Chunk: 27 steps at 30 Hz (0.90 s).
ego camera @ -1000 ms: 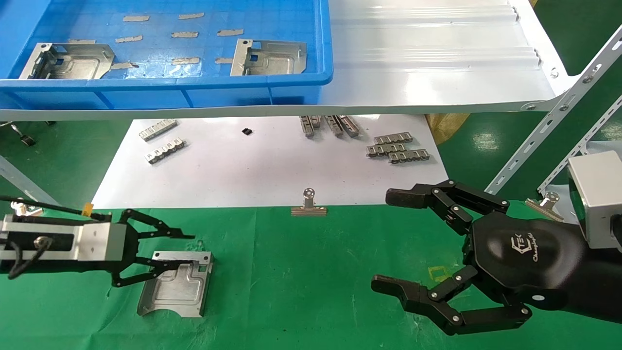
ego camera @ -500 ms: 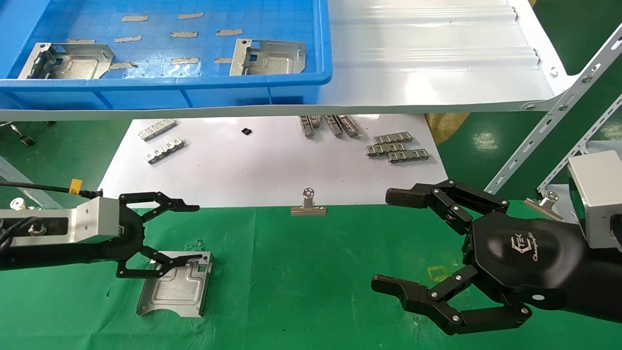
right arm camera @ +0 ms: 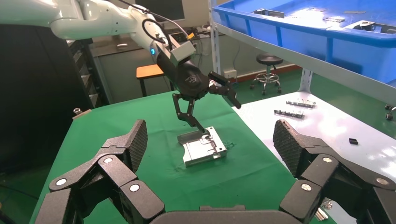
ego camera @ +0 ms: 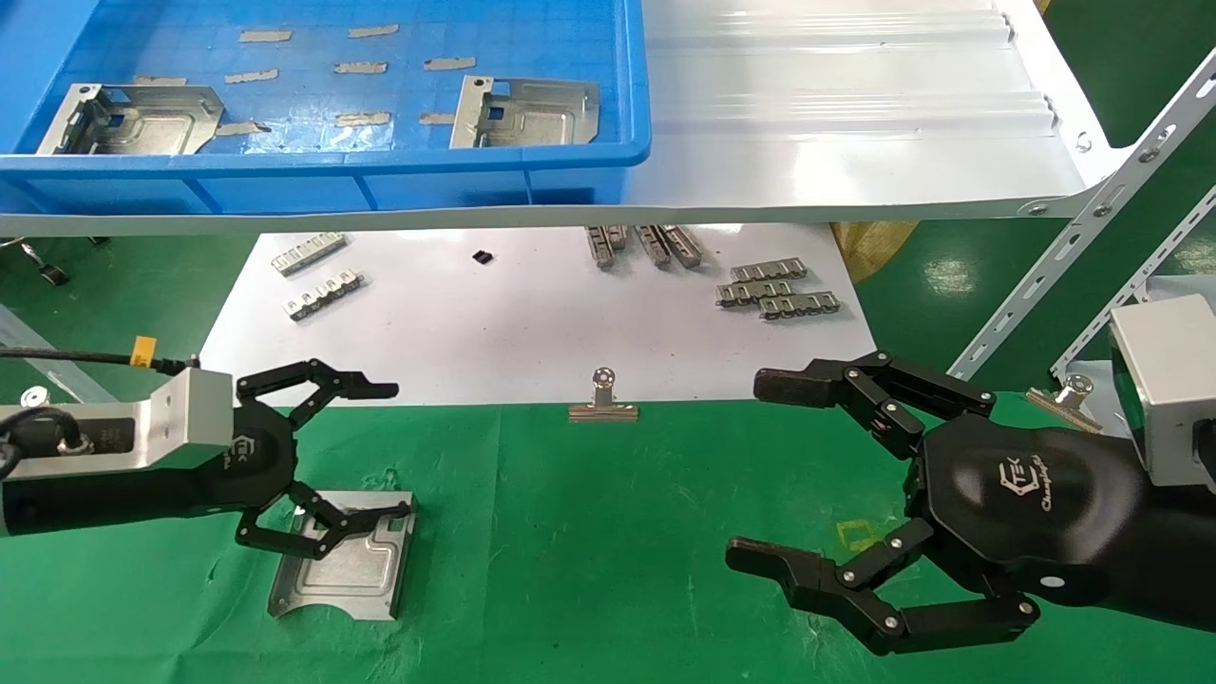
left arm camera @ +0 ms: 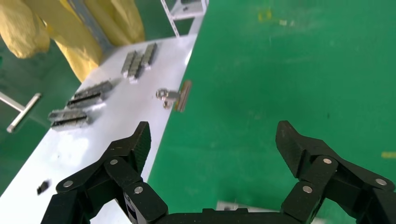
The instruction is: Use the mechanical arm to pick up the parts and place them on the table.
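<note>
Fingers [ego camera: 328,456] spread over one part [ego camera: 347,554]; seemingly two binned.

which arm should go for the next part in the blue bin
Probably the left. The left gripper is open above the part on the green table, on the same side as the blue bin, where two parts remain. The right gripper, also open, hovers farther from them.

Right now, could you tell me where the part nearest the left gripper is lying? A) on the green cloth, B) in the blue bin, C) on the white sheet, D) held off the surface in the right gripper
A: the part lies flat on the green cloth, under the open left gripper, and the open right gripper holds nothing.
</note>
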Each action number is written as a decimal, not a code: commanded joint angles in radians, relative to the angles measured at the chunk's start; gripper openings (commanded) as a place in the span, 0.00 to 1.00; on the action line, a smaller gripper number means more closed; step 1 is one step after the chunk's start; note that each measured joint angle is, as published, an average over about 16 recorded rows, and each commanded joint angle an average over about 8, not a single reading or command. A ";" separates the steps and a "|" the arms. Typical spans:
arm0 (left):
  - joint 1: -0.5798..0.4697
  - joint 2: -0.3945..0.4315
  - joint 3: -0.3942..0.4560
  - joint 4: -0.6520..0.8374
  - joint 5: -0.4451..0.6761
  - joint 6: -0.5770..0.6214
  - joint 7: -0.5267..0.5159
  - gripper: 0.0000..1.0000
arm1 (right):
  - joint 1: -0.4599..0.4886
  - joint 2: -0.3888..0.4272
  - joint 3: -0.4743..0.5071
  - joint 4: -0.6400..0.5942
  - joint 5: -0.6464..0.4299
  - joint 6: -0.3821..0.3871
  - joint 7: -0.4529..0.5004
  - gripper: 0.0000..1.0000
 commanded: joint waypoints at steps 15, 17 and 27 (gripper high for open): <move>0.150 -0.060 -0.157 -0.286 -0.071 -0.029 -0.246 1.00 | 0.000 0.000 0.000 0.000 0.000 0.000 0.000 1.00; 0.169 -0.067 -0.176 -0.322 -0.080 -0.033 -0.277 1.00 | 0.000 0.000 0.000 0.000 0.000 0.000 0.000 1.00; 0.263 -0.105 -0.274 -0.501 -0.125 -0.051 -0.431 1.00 | 0.000 0.000 0.000 0.000 0.000 0.000 0.000 1.00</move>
